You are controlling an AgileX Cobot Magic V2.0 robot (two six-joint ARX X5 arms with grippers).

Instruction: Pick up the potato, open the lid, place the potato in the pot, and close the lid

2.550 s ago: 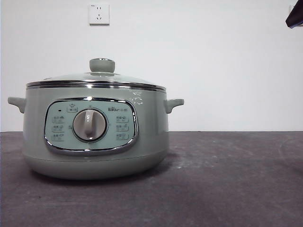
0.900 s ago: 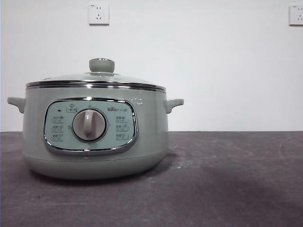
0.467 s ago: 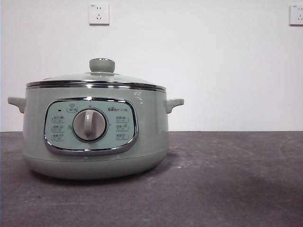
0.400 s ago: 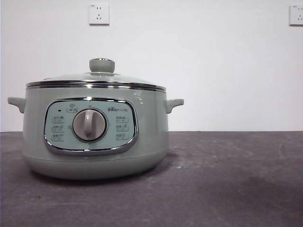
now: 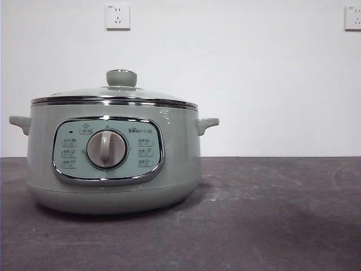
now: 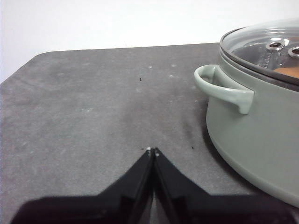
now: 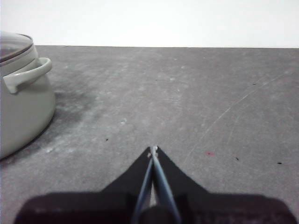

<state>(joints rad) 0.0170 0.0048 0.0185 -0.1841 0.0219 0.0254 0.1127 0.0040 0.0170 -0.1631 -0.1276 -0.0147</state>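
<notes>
Lid (image 5: 114, 95) sitting on pot (image 5: 113, 164), potato (image 6: 286, 71) showing faintly through glass, left tool (image 6: 152, 151) and right tool (image 7: 153, 150) both pressed together over bare worktop (image 5: 271, 214).

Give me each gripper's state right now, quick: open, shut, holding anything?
Left gripper: shut, holding nothing, low over the table beside the pot.
Right gripper: shut, holding nothing, over bare table on the pot's other side.

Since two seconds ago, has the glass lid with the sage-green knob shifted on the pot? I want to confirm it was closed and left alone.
No. The glass lid sits level on the pale sage-green pot, knob under the wall socket as before.
</notes>
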